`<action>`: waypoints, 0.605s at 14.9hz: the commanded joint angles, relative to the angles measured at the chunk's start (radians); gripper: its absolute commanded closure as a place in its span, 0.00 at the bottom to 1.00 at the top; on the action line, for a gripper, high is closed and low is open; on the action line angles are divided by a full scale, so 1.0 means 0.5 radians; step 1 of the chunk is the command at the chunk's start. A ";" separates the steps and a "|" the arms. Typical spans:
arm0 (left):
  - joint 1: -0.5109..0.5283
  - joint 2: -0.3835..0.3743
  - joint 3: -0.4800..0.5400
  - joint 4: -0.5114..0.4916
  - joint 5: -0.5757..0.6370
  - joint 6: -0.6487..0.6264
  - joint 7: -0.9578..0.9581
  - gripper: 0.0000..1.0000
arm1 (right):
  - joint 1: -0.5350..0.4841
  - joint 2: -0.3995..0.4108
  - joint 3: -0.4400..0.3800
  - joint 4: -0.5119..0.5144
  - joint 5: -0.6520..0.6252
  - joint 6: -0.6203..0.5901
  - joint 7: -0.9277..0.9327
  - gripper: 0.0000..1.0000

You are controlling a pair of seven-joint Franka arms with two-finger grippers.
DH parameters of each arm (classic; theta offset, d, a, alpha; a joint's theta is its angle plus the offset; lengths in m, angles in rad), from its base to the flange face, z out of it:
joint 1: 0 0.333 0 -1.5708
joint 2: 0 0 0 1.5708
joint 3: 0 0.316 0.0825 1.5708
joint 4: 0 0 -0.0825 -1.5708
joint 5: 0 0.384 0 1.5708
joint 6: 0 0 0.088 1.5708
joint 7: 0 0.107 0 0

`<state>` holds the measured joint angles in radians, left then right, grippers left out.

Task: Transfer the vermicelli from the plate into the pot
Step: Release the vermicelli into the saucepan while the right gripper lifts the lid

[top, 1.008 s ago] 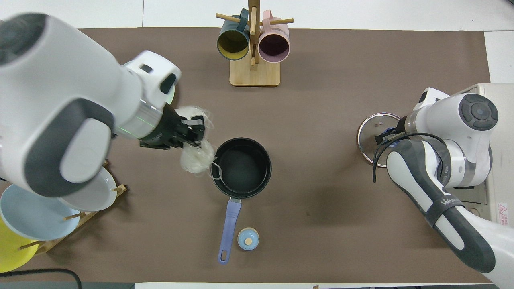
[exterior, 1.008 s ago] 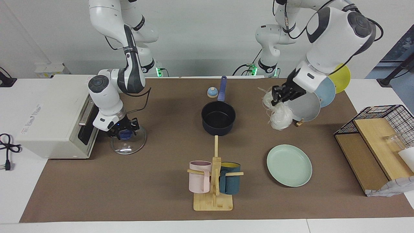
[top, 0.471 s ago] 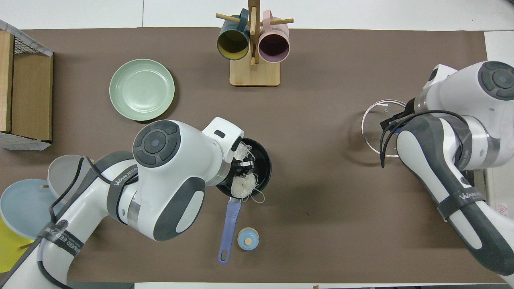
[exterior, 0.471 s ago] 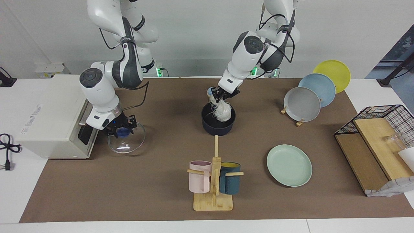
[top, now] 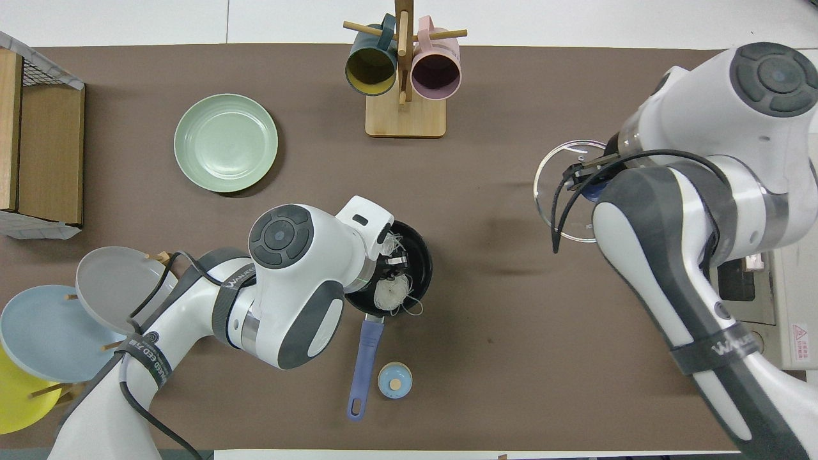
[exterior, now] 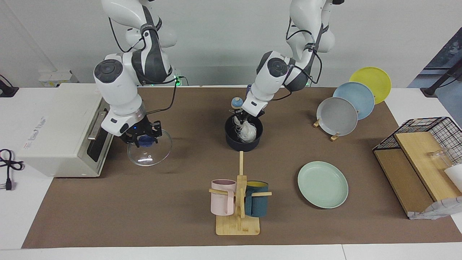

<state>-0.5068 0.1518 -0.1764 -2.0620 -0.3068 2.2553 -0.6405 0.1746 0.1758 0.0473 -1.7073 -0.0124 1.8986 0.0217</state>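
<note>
My left gripper (exterior: 242, 117) pinches the vermicelli (exterior: 247, 131) inside the pot (exterior: 243, 136).

At the centre of the facing view, the noodles hang from my fingertips into the black pot. My right gripper (exterior: 141, 136), mid-left, is clamped on the blue knob of the glass lid (exterior: 149, 150), raised. The mint plate (exterior: 323, 184) sits bare at lower right.

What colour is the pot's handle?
Blue. The pot's handle shows best in the overhead view, sticking out toward the robots.
</note>
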 commanded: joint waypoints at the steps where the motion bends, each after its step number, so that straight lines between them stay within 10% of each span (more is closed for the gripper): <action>1: -0.036 0.012 0.034 -0.042 -0.009 0.097 0.093 1.00 | 0.150 0.053 0.004 0.135 0.031 -0.073 0.247 0.49; 2: -0.030 0.015 0.037 -0.045 -0.009 0.098 0.154 1.00 | 0.199 0.053 0.004 0.135 0.031 -0.064 0.297 0.50; 3: -0.030 0.015 0.040 -0.042 0.003 0.079 0.210 0.09 | 0.252 0.050 0.004 0.141 0.034 -0.069 0.340 0.52; 9: 0.249 -0.217 0.089 0.285 0.092 -0.610 0.369 0.00 | 0.402 0.016 0.010 0.141 0.086 -0.122 0.432 0.56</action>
<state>-0.4629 0.1168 -0.1392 -1.9934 -0.2891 2.1191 -0.5124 0.3578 0.1830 0.0520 -1.6628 -0.0012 1.8642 0.2061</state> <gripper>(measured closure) 0.229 0.330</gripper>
